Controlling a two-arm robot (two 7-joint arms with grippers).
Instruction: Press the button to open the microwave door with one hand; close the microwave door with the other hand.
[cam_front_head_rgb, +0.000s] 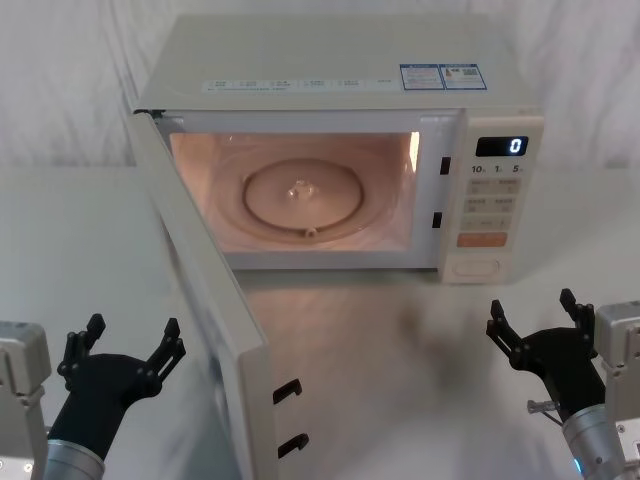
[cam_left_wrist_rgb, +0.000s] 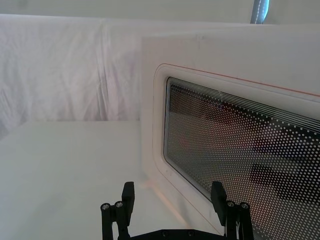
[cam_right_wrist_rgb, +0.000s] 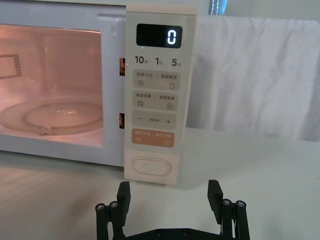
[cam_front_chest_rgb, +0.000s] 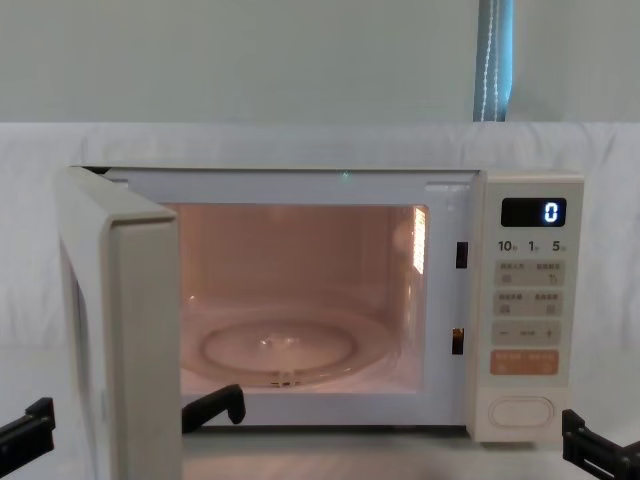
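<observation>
The microwave door (cam_front_head_rgb: 205, 300) hangs wide open, so the button (cam_right_wrist_rgb: 150, 166) press looks done, and the spread-fingered left gripper (cam_front_head_rgb: 125, 345) beside it must push it shut, while the right gripper (cam_front_head_rgb: 535, 320) waits, fingers apart, near the button.

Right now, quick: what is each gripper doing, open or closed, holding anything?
Left gripper: open, empty, beside the outer face of the open microwave door.
Right gripper: open, empty, in front of the button.
</observation>
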